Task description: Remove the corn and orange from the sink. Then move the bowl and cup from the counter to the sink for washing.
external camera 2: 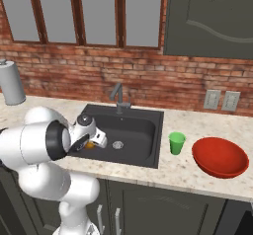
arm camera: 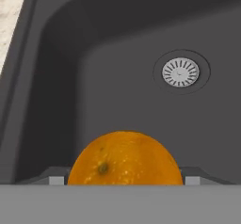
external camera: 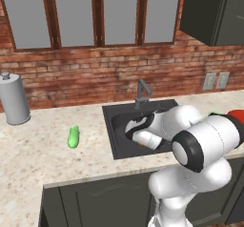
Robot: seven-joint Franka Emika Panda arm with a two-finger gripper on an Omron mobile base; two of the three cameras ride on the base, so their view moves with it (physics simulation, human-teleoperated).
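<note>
Left base: corn (external camera: pixel 73 137) flat on counter (external camera: pixel 38 149) left of sink (external camera: pixel 119 111); right base: cup (external camera 2: pixel 176 143) beside bowl (external camera 2: pixel 220 157) right of sink, gripper (external camera 2: pixel 89 144) down in basin; hand: fingers (arm camera: pixel 56 180) spread either side of orange (arm camera: pixel 124 158).

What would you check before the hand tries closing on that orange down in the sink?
1. Orange lies between the fingers: ok, it sits centred at the hand, a fingertip on each side.
2. Hand open wide enough: ok, the tips stand outside the fruit's edges.
3. Fingers low enough around the orange: cannot tell, only their tips show.
4. Sink floor free near the fruit: ok, bare dark basin; the drain lies apart.
5. Corn already out: ok, it lies on the counter left of the sink.
6. Cup and bowl waiting: ok, both on the counter right of the sink.
</note>
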